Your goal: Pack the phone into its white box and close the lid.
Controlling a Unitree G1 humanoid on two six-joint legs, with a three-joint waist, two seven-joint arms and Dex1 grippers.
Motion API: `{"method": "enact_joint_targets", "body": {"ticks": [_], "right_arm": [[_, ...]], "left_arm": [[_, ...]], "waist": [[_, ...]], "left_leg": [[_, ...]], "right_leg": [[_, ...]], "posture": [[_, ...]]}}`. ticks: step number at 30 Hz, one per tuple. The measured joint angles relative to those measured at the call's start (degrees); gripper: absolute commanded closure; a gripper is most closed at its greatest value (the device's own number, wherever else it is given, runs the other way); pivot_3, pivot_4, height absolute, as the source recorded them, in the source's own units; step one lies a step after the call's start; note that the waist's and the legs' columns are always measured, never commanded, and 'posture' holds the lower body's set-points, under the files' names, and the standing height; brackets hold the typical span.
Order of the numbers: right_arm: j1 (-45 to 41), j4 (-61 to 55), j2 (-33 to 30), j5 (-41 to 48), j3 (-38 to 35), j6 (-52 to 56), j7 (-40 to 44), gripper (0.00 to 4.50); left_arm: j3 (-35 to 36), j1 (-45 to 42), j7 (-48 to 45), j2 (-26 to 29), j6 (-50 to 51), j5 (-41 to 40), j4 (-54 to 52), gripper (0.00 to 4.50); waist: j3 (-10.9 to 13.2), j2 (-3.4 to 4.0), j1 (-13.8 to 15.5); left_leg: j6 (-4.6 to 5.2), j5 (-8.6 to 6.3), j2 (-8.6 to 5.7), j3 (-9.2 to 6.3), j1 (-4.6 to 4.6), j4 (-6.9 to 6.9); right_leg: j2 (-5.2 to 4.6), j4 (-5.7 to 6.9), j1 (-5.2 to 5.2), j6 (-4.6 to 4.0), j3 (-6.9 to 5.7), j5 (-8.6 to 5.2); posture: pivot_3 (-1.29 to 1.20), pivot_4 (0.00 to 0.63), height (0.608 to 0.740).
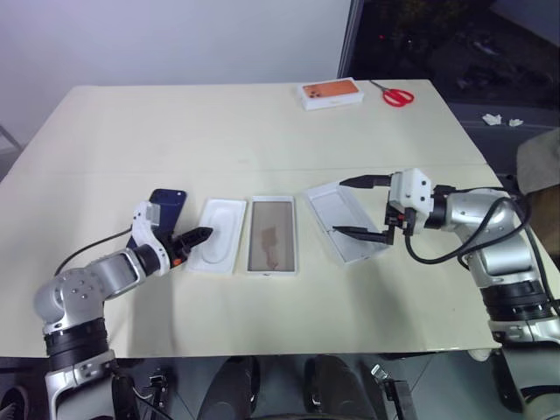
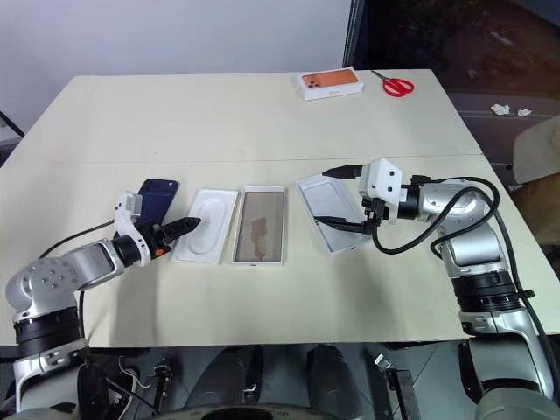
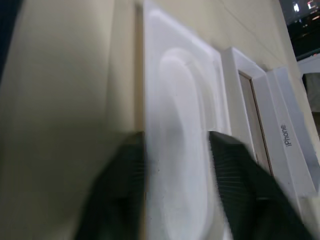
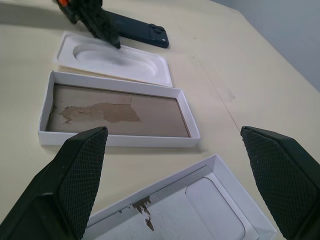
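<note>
The dark blue phone [image 1: 166,206] lies flat on the table, left of a white moulded insert [image 1: 219,234]. Right of the insert sits the white box [image 1: 271,236], a shallow tray with a brown bottom and nothing in it. The lid [image 1: 328,206] lies inside-up further right, with small lettering on its side wall. My left gripper [image 1: 203,234] is low at the insert's left edge. Its fingers [image 3: 120,185] stand apart in the left wrist view, astride that edge. My right gripper [image 1: 341,206] hangs wide open over the lid, holding nothing.
A white box printed with an orange phone [image 1: 332,92] and red scissors [image 1: 398,94] lie at the table's far edge. Bare tabletop stretches in front of the three white pieces and behind them. The table's right edge is close to my right arm.
</note>
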Motion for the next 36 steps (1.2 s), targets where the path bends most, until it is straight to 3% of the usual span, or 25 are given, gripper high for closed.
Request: {"method": "enact_joint_targets", "body": {"ticks": [9,13,29,36], "right_arm": [[0.04,-0.48,0.47,0.0,0.06,0.06,-0.56,0.0],[0.05,-0.57,0.46,0.0,0.06,0.33,-0.62,0.0],[0.17,-1.77,0.44,0.69,0.08,2.38,-0.57,0.0],[2.05,-5.82,-1.57,8.83,-0.44,13.7,2.79,0.0]], "left_arm": [[0.03,1.77,-1.97,-0.23,-2.43,-0.79,0.8,2.73],[0.07,2.05,-2.03,-0.7,-3.02,-0.93,1.24,4.41],[2.93,2.53,0.34,-1.44,-0.16,-6.09,2.92,4.41],[9.17,0.27,5.56,-1.43,3.64,-13.65,4.71,4.41]], "waist": [[-0.01,0.01,-0.01],[-0.01,0.02,0.0],[-0.07,0.11,-0.01],[-0.04,0.05,0.02]], "left_leg": [[0.0,0.0,0.0,0.0,0.01,-0.01],[0.02,-0.01,0.0,0.0,0.02,-0.01],[0.21,-0.12,0.0,-0.03,0.09,-0.02],[0.22,-0.13,0.01,-0.06,0.04,0.0]], "right_leg": [[0.0,0.0,0.0,0.0,0.01,0.0],[0.0,0.0,0.01,0.0,0.01,0.0],[0.0,0.0,0.09,0.0,-0.01,0.0],[0.0,0.0,0.05,0.0,-0.01,0.0]], "posture": [[0.0,0.15,0.74],[0.0,0.15,0.74],[0.0,0.15,0.74],[0.0,0.15,0.74]]}}
